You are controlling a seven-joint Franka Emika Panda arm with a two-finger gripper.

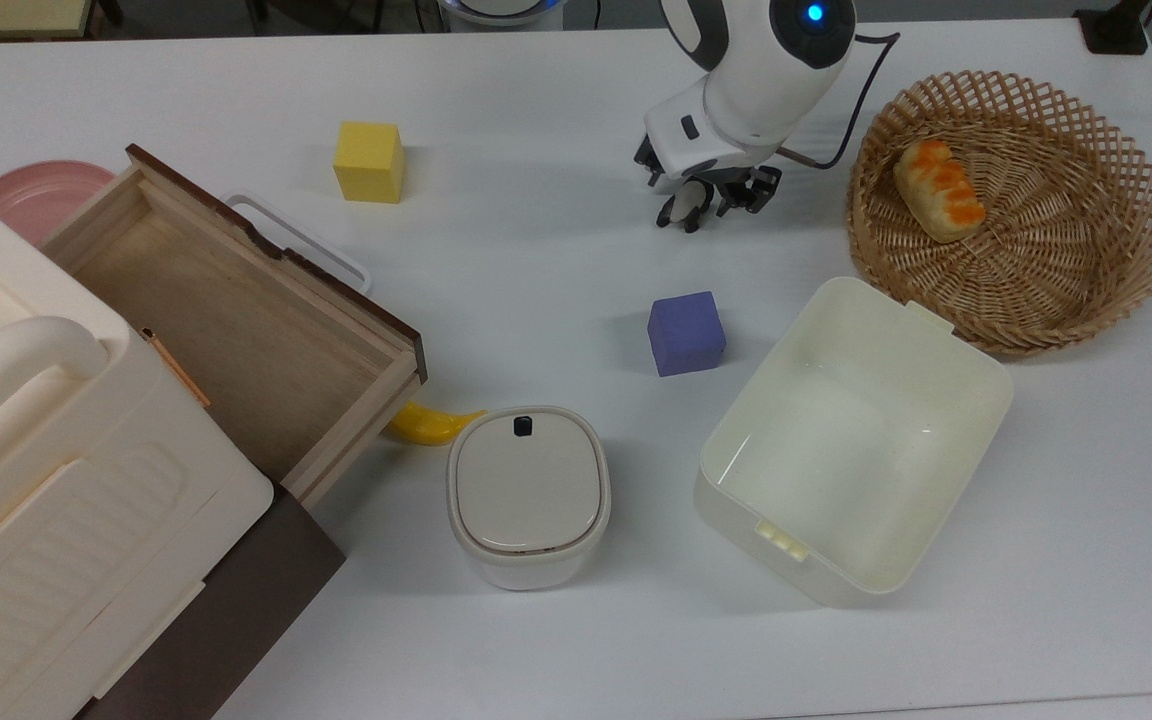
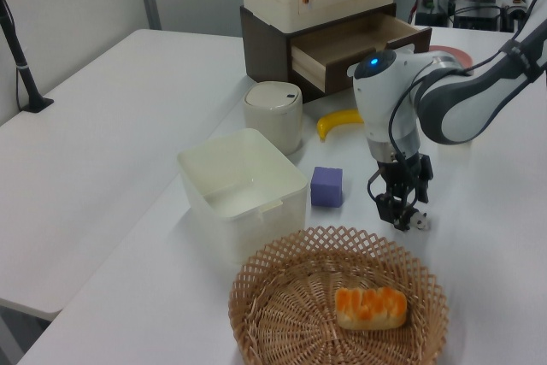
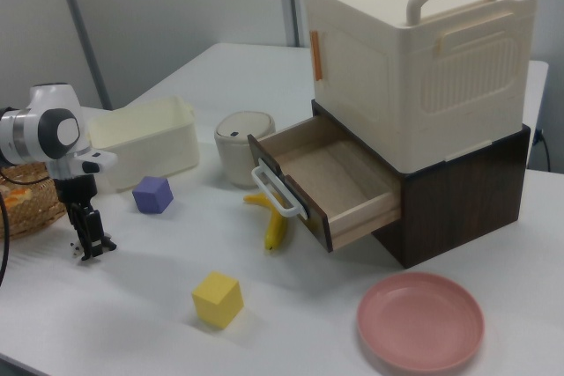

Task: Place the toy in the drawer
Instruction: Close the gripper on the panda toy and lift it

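- Black-and-white panda toy (image 1: 680, 208) lies on the white table (image 1: 536, 250), gripper (image 1: 706, 200) lowered around it, fingers spread.
- Wooden drawer (image 1: 236, 330) stands open, well apart.

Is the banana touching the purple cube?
Apart. In the top view, bare white table separates the banana, tucked under the drawer, from the purple cube.
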